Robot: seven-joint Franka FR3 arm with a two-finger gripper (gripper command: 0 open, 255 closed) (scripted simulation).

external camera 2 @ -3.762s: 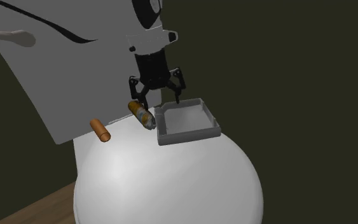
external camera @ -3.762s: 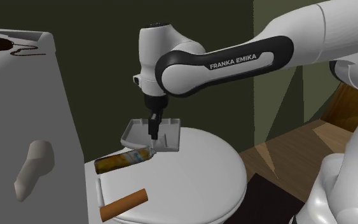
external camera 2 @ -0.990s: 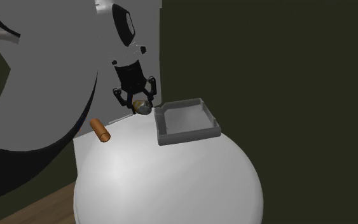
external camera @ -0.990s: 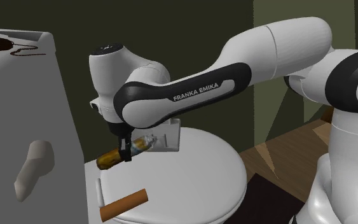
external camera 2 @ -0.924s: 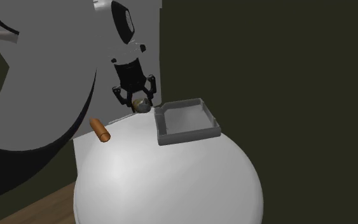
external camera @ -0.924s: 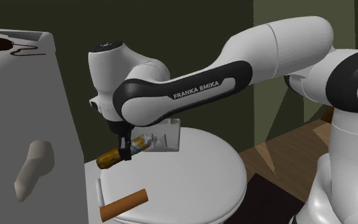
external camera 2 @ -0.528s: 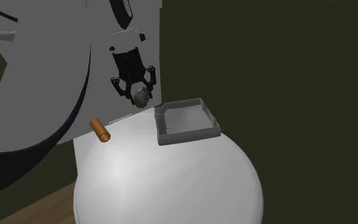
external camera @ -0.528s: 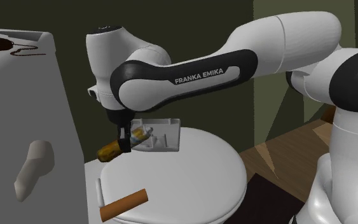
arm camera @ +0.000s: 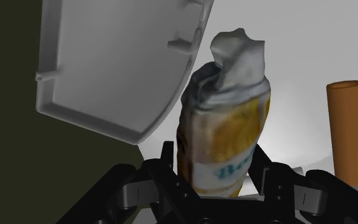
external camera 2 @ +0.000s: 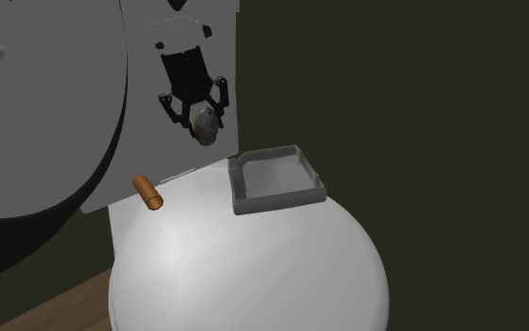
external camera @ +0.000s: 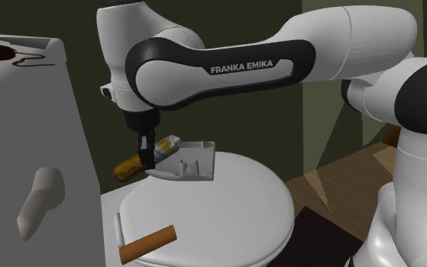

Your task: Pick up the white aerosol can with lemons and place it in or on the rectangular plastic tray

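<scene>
The aerosol can (external camera: pixel 131 167), white with yellow lemon print and an orange-brown end, hangs tilted in the air above the white toilet lid (external camera: pixel 227 205). My black gripper (external camera: pixel 148 158) is shut on its middle. In the second exterior view the can (external camera 2: pixel 205 124) hangs in the gripper (external camera 2: pixel 199 115), up and to the left of the grey rectangular tray (external camera 2: pixel 281 199). In the shoulder view the tray (external camera: pixel 200 161) sits on the back of the lid just right of the can. In the wrist view the fingers (arm camera: pixel 168 163) clasp the can (arm camera: pixel 225 127), with the tray (arm camera: pixel 107 63) beyond it.
An orange-brown cylinder (external camera: pixel 147 243) lies on the lid near the tank, and it also shows in the wrist view as the cylinder (arm camera: pixel 347 130) beside the can. The grey tank (external camera: pixel 22 114) with its flush handle (external camera: pixel 41 199) rises at the shoulder view's left. Wooden floor (external camera: pixel 340 174) lies at the right.
The gripper has risen with the can clasped in it, lifting it clear of the toilet lid. Tray and cylinder have not moved.
</scene>
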